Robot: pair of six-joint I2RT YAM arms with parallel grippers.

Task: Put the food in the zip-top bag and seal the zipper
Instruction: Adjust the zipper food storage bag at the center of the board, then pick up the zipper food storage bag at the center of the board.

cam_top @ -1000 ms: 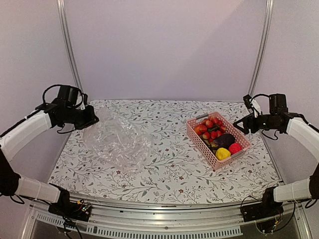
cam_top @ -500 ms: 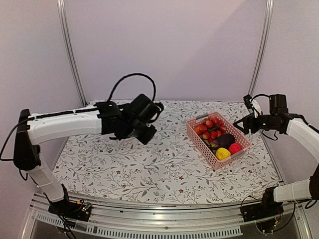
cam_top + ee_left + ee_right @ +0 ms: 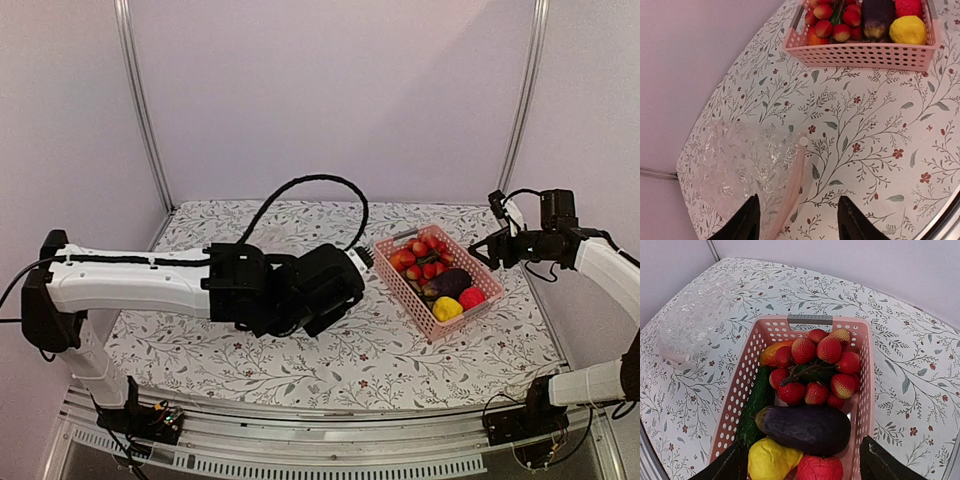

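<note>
1. Top camera: high behind me, looking down across the whole table (image 3: 450, 340).
2. My left wrist camera: low, facing the bag (image 3: 745, 170) and the far basket (image 3: 860, 54).
3. My right wrist camera: close above the same basket, bag beyond.

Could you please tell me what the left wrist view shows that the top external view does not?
The left wrist view shows more of the zip-top bag, lying by the left gripper. Only the top external view shows both arms and the right gripper near the pink basket. Both show the basket's food, including the eggplant and yellow pepper.
</note>
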